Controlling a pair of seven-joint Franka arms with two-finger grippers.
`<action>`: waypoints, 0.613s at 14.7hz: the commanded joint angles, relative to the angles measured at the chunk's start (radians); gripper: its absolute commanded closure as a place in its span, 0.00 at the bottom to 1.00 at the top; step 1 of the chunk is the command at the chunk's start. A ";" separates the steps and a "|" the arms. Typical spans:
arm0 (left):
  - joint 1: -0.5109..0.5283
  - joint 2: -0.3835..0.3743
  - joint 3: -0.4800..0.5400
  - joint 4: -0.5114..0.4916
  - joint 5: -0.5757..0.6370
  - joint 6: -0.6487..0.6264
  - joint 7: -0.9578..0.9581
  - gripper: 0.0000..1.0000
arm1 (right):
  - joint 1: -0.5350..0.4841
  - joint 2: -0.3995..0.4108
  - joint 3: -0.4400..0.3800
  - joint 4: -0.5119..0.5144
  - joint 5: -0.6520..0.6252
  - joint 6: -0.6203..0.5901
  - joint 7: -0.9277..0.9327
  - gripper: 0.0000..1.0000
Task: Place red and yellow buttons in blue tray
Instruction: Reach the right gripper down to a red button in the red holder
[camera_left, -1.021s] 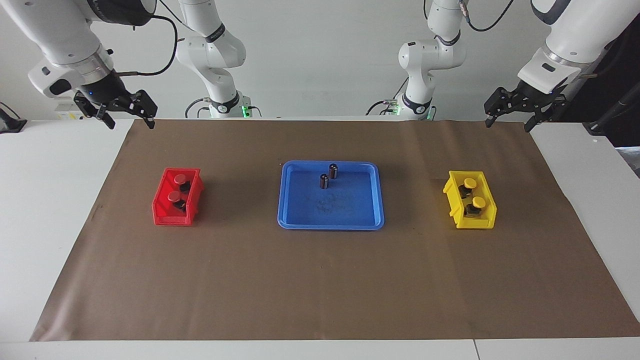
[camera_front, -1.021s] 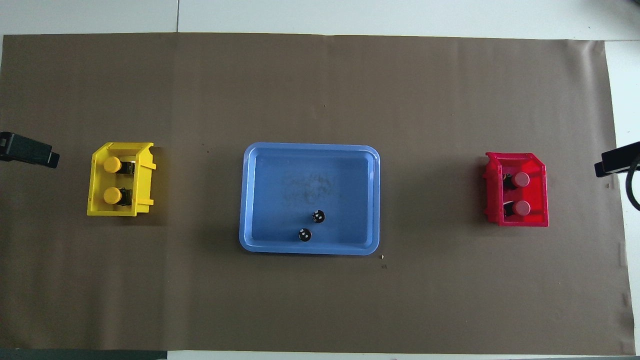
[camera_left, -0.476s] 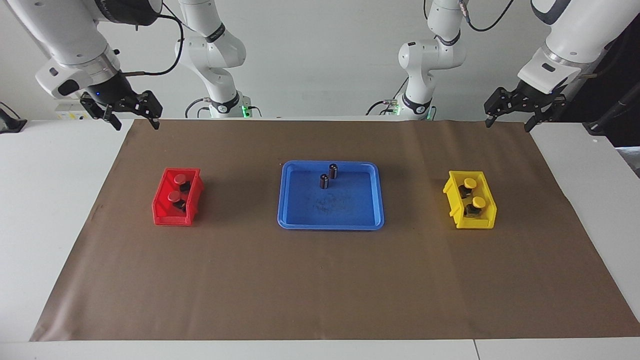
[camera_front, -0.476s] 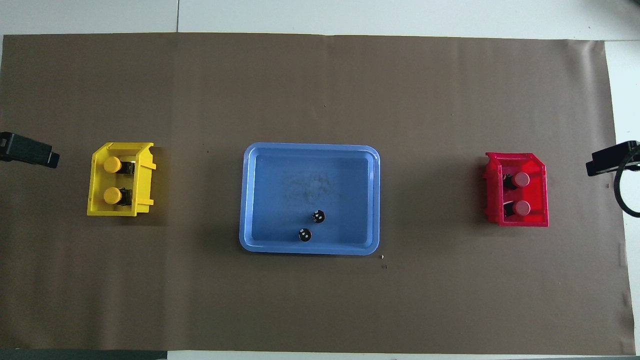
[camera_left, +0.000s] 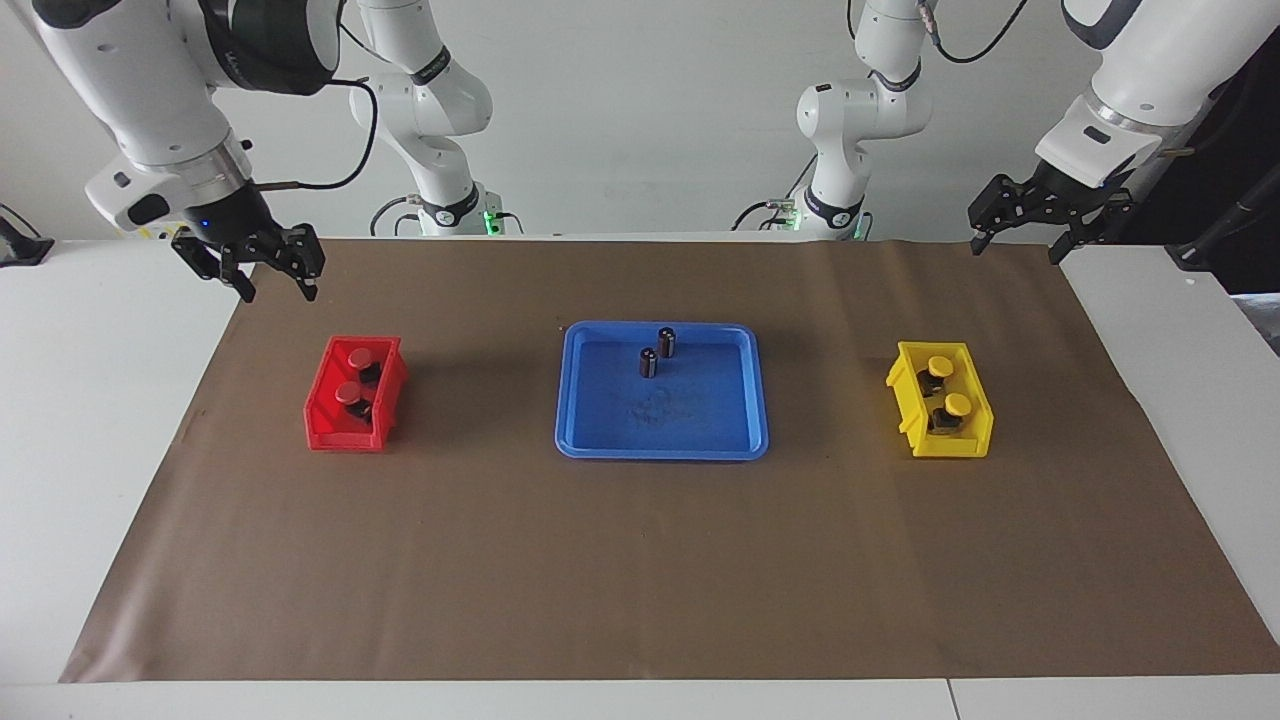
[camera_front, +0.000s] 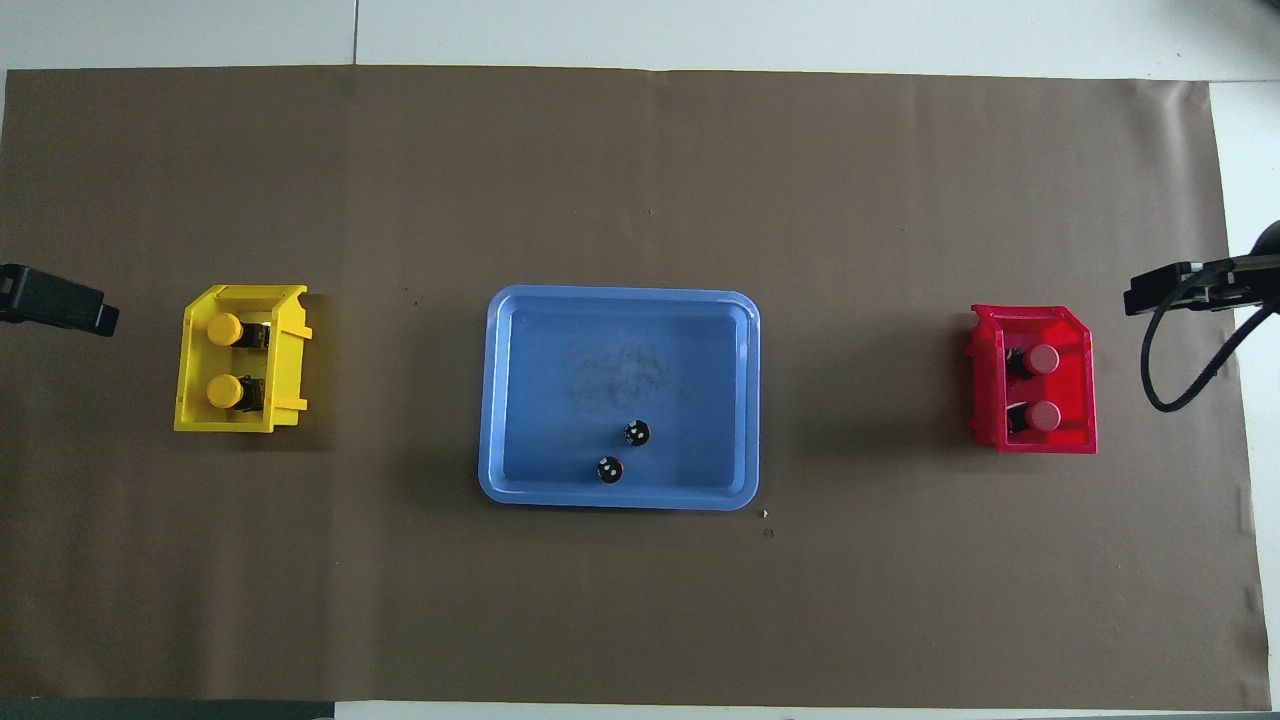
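The two red buttons (camera_left: 352, 374) sit in the red bin (camera_left: 322, 425) toward the right arm's end of the table, and the two yellow buttons (camera_left: 948, 386) sit in the yellow bin (camera_left: 910, 400) toward the left arm's end. The blue tray (camera_left: 600, 440) lies between the bins and holds only two dark cylinders (camera_left: 657, 352), near its edge closest to the robots.

The right gripper (camera_left: 276, 293) hangs over the brown paper (camera_left: 640, 560) close to the red bin, its jaws partly apart and holding nothing. The left gripper (camera_left: 1015, 246) waits over the paper's edge with its jaws wide and empty.

No button is in the tray yet. The buttons stand close together between deep bin walls, so a finger could probably catch the rim or nudge the neighbouring button. A drop near the cylinders could topple them.
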 joint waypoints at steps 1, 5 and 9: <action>-0.001 -0.025 0.001 -0.025 0.022 -0.008 -0.002 0.00 | -0.001 0.068 0.005 -0.043 0.041 0.109 -0.012 0.27; -0.002 -0.025 0.001 -0.025 0.022 -0.008 -0.002 0.00 | -0.010 0.094 0.005 -0.196 0.056 0.317 -0.014 0.30; -0.001 -0.027 0.001 -0.025 0.022 -0.008 -0.002 0.00 | -0.012 0.090 0.003 -0.307 0.056 0.433 -0.018 0.31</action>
